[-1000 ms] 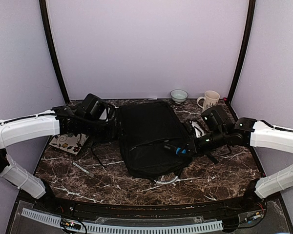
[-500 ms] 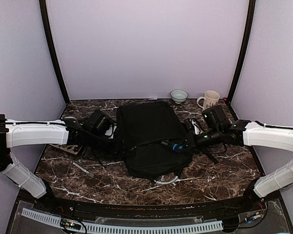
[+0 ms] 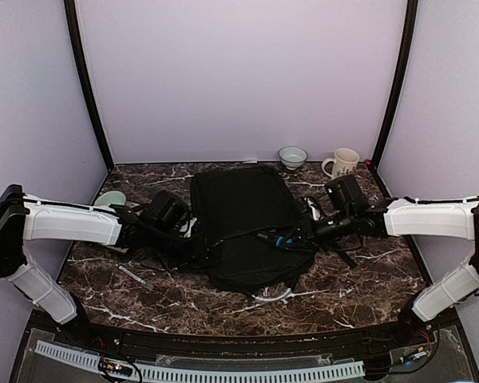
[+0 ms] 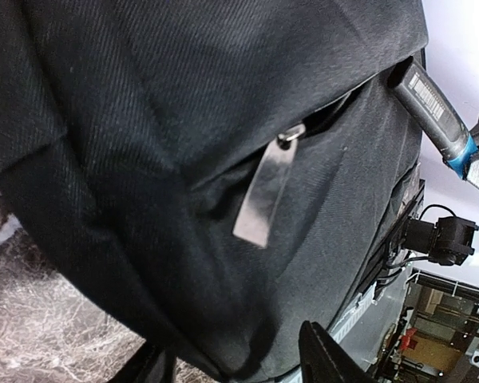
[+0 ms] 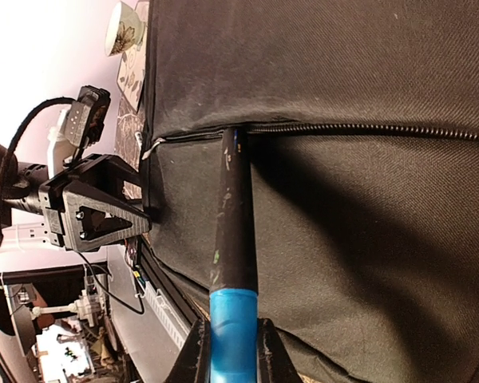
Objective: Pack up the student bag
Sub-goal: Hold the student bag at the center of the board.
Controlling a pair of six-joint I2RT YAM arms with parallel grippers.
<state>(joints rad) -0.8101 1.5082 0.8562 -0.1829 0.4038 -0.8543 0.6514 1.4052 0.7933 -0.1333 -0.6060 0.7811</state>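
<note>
The student bag lies flat mid-table, black, with its silvery-grey loop handle at the near end. My right gripper is shut on a black marker with a blue end. The marker's tip rests at the zipper slit. My left gripper sits at the bag's left edge. In the left wrist view its fingers stand apart around a fold of bag fabric, not pinching it. A silver zipper pull hangs just beyond, and the marker shows at the upper right.
A mug and a small bowl stand at the back right. A pale green dish lies behind the left arm. A pen lies on the marble near left. The bag's straps trail by the left gripper.
The left arm has dropped and slid right to the bag's left edge, its jaws narrowing. The right gripper has carried the marker left, to the zipper slit.
</note>
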